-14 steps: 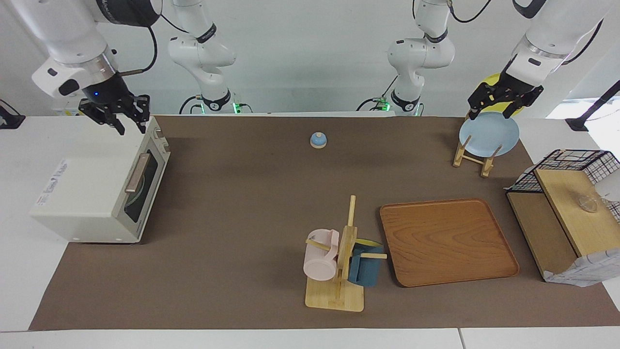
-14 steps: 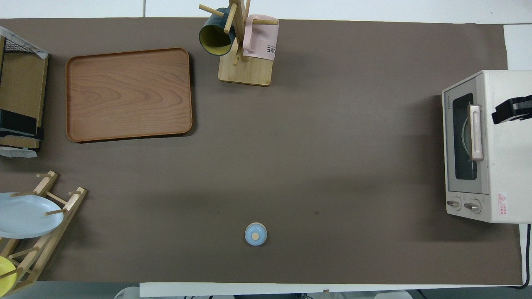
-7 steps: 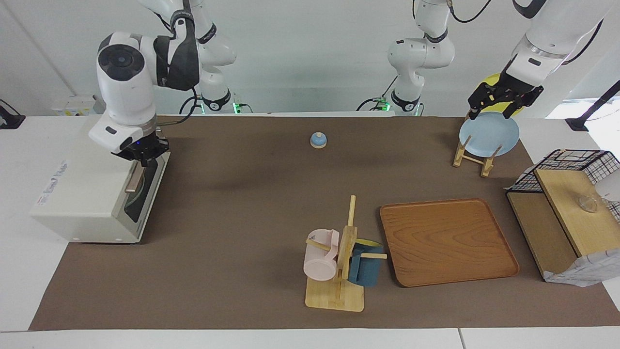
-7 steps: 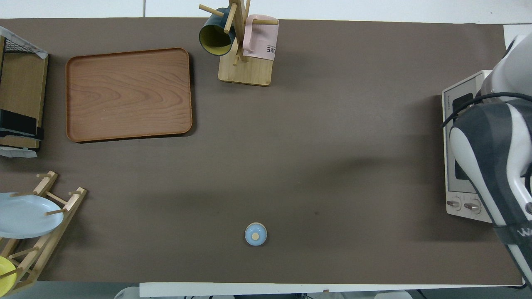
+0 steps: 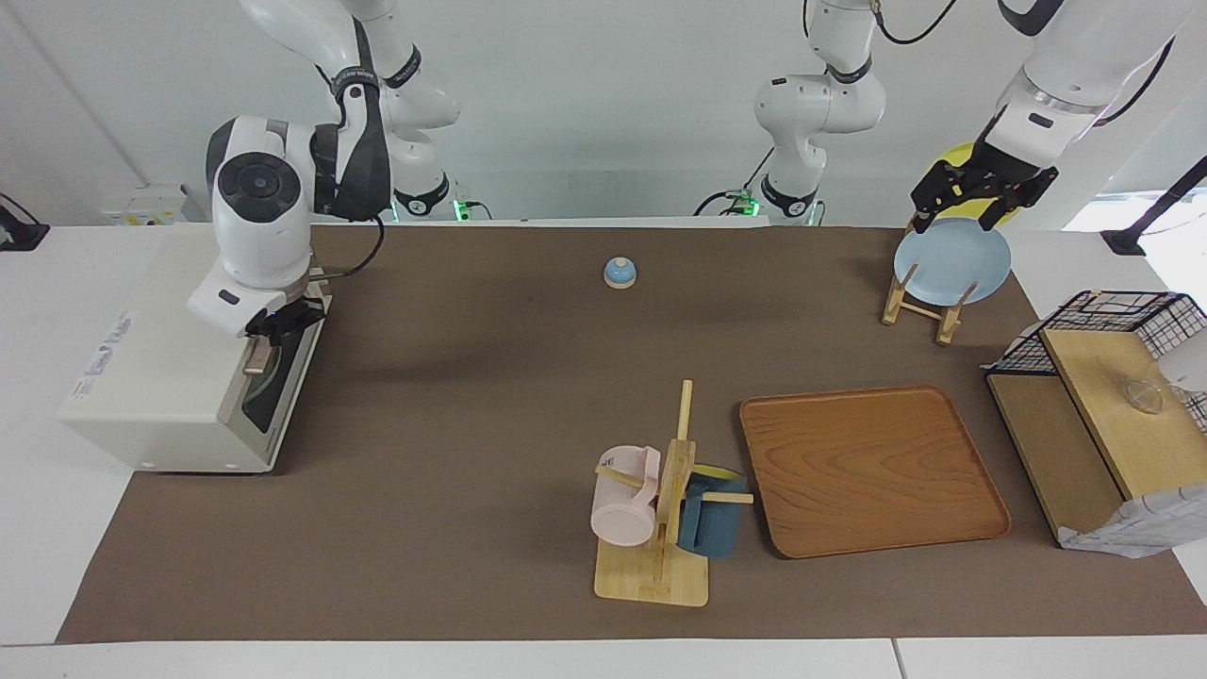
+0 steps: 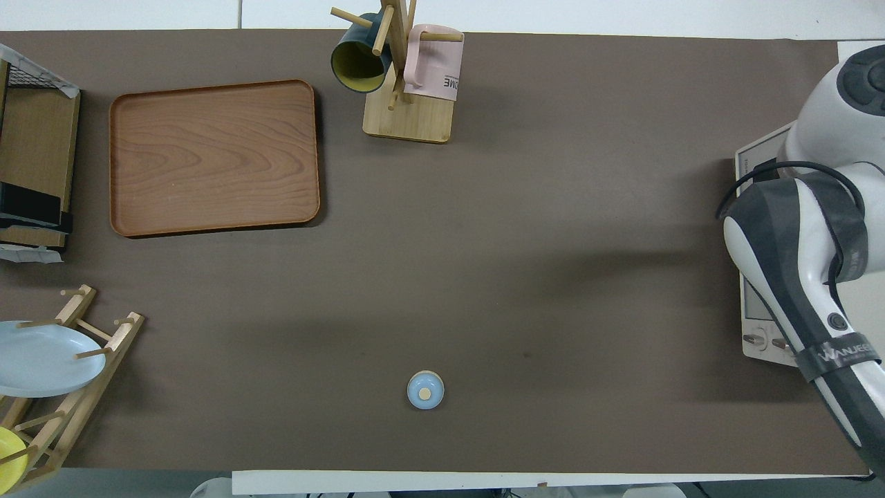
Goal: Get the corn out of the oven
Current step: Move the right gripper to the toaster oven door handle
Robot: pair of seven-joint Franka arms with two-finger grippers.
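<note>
The cream-white oven [image 5: 160, 368] stands at the right arm's end of the table, its dark glass door [image 5: 278, 377] closed. My right gripper [image 5: 271, 330] has come down at the upper end of the door's bar handle [image 5: 255, 360]. In the overhead view the right arm covers most of the oven [image 6: 755, 149] and hides the gripper. The corn is not in view. My left gripper [image 5: 957, 212] is open and waits over the blue plate [image 5: 950, 262] on the wooden plate rack.
A small blue bell [image 5: 620, 273] sits near the robots at mid-table. A mug tree [image 5: 660, 514] with a pink and a blue mug, and a wooden tray [image 5: 872, 469], lie farther out. A black wire basket [image 5: 1113, 316] and wooden shelf stand at the left arm's end.
My right arm swung from over the oven's top corner down to the door handle, and now reaches a little lower along it. The left arm has not moved.
</note>
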